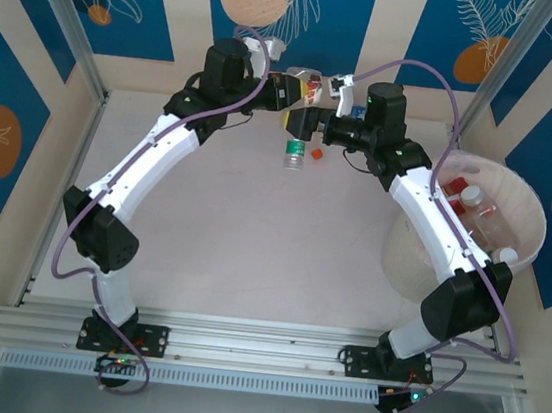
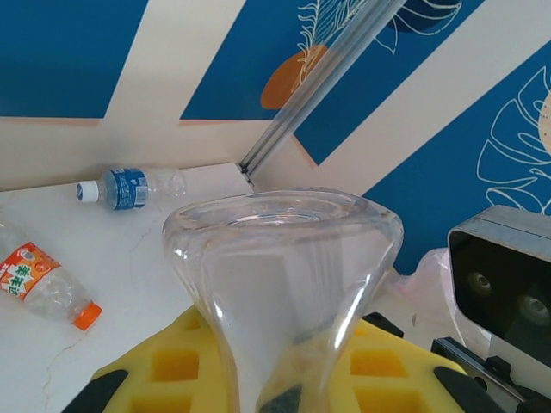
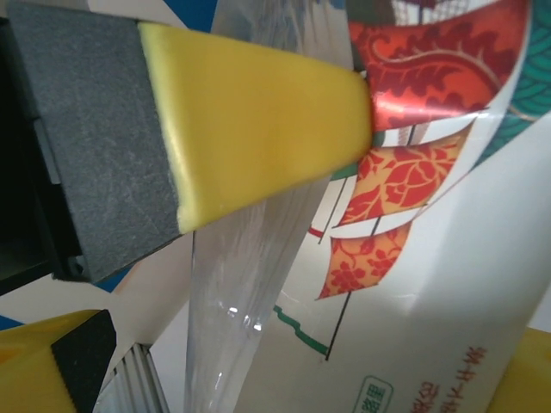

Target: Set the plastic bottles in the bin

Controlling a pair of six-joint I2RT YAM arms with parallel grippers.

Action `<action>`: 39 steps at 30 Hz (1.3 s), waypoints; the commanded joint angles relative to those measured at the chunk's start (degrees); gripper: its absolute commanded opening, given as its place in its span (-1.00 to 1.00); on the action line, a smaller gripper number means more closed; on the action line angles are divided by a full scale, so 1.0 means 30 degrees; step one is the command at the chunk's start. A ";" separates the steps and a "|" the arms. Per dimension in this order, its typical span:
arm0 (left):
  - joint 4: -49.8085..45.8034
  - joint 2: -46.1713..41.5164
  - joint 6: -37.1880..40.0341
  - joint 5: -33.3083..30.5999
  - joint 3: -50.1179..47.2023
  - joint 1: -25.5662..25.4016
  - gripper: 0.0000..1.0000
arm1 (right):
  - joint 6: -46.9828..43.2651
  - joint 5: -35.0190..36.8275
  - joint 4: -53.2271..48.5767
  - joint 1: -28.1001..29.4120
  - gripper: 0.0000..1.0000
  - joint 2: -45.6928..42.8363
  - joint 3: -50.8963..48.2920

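- Your left gripper [image 2: 275, 387] is closed on the red-labelled bottle [image 3: 413, 163]. It pinches the clear body so firmly that the wall folds in to a narrow waist between the yellow foam.
- You hold this bottle in the air above the far middle of the table [image 1: 250, 254], lying sideways, with its free end turned toward the right arm. I judge this is for a handover, because the bin [image 1: 534, 223] stands on the right side, close to the right arm and well apart from the left one.
- Your right gripper [image 1: 320, 106] stands wide open around the same bottle. Its upper pad [image 3: 258, 129] is at the label, but the lower finger is apart from the plastic, so it does not grip yet.
- The bottle is thin, glossy, clear plastic and gives easily. Its label is a smooth film printed with red and orange ornaments, and its base looks squeezed to an oval.
- The pads are soft yellow foam on a dark, rough backing, which suits a slippery wall like this.
- The bin is round, pale and translucent, much wider than a bottle. The bottles with white caps [image 1: 473, 201] lie inside it.
- On the table lie a green-labelled bottle [image 1: 294, 154] with a small orange piece [image 1: 316, 155] just beside it, a blue-labelled bottle [image 2: 129, 187] near the far wall, and an orange-labelled bottle [image 2: 39, 277] on its side.
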 commanded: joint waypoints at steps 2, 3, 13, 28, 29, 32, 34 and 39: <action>0.0939 -0.0725 -0.0744 0.0554 -0.0440 -0.0331 -0.61 | -0.0889 0.0287 0.0543 0.0408 0.89 0.0398 0.0770; 0.0989 -0.0727 -0.0903 0.0754 -0.0460 -0.0365 -0.57 | -0.1006 0.0407 0.0606 0.0439 0.85 0.0488 0.0710; 0.1313 -0.1426 -0.1614 0.2309 -0.0935 -0.0378 0.60 | -0.2051 0.1822 0.0952 0.0492 0.13 -0.0449 -0.0494; 0.5634 -0.6646 0.1234 -0.2211 -0.7582 -0.0264 1.00 | -0.5450 0.9071 -0.4356 -0.0428 -0.16 -0.9012 -0.3868; 0.6079 -0.6989 0.1614 -0.2541 -0.8293 -0.0259 1.00 | -0.5667 0.9671 -0.4793 -0.0554 -0.16 -0.9551 -0.3773; 0.7638 -0.7957 0.2352 -0.3385 -1.0623 -0.0280 1.00 | -0.6160 1.2840 -0.7047 -0.1326 -0.11 -1.0863 -0.2858; 0.8298 -0.8395 0.2487 -0.3868 -1.1802 -0.0263 1.00 | -0.6310 1.4841 -0.9118 -0.2396 -0.09 -1.1213 -0.1977; 0.8329 -0.8586 0.2532 -0.4951 -1.3142 -0.0156 1.00 | -0.8945 1.8257 -1.2514 -0.4986 0.00 -1.1437 -0.0719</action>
